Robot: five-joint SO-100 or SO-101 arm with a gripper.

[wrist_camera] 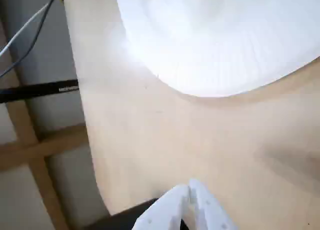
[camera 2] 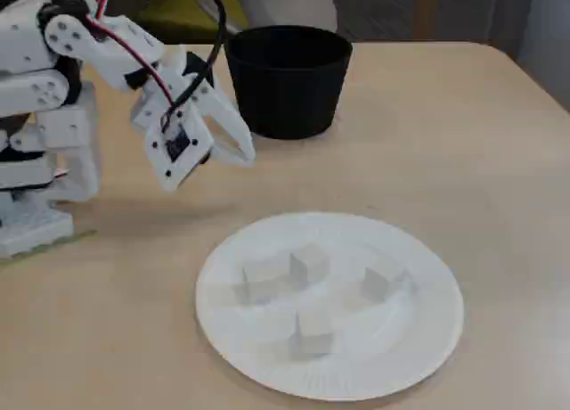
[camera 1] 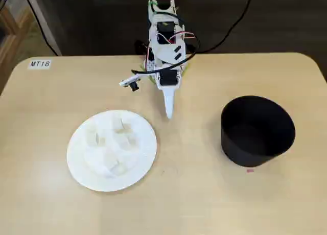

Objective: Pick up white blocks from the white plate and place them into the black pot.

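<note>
Your fingers (wrist_camera: 189,189) hang pinched together, empty, above the bench (camera 1: 194,194); spread them and reach right for a block (camera 2: 308,262) on the plate (camera 2: 419,356)

Small off-white cube blocks (camera 2: 309,262): I counted four on the plate in a fixed view, though they were pale against it and one more could have been lost in the glare.
Round white paper plates with ribbed rim (camera 2: 427,339): one.
Matte black cylindrical pots (camera 2: 287,80): one.
White two-finger grippers of mine (wrist_camera: 190,190): one, its two fingertips pressed together in my wrist view.
Arms: one, mine, white with red and black wires (camera 1: 163,46).
Light wooden tabletops (camera 1: 204,204): one.
White labels on the table corner (camera 1: 40,64): one, printed with dark letters.
</note>
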